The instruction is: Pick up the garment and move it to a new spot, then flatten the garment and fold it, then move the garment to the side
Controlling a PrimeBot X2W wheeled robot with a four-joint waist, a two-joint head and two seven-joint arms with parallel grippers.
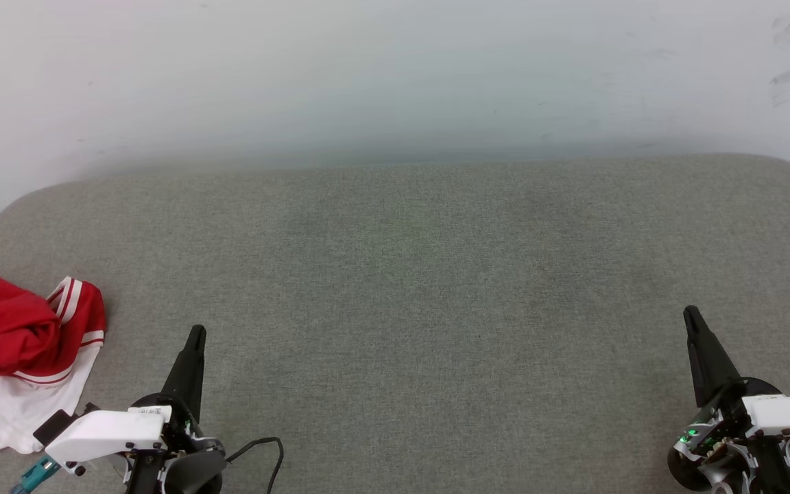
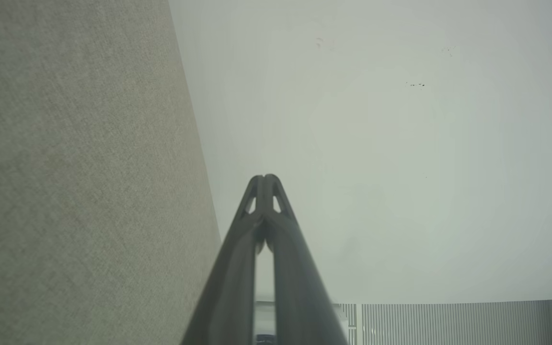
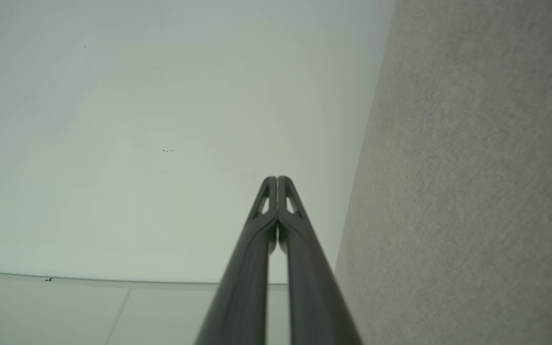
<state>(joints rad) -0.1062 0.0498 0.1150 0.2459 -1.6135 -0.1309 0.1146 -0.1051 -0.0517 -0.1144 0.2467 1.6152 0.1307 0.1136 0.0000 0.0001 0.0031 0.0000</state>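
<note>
Left gripper (image 1: pixel 195 337): jaws closed, empty. Right gripper (image 1: pixel 692 317): jaws closed, empty, well apart from target. Garment (image 1: pixel 14 350): crumpled heap at cushion (image 1: pixel 395 274) left edge, just left of left gripper; no clear long axis. Left arm nearer. Wall (image 1: pixel 395 75) beyond.

Left of my left pincer (image 1: pixel 197 331), the garment (image 1: pixel 18 343) is soft jersey cloth, matt and crumpled. Between it and my right pincer (image 1: pixel 691 313), the upholstered pad (image 1: pixel 395 274) is grey woven cloth, coarse and matt. My fingers (image 2: pixel 233 278) look like smooth, dark, matt plastic. Behind the left ones, the white wrist shell (image 1: pixel 103 432) is smooth plastic with a slight sheen. Beyond the tips, the wall (image 1: pixel 395 68) is pale, matt and scuffed.
</note>
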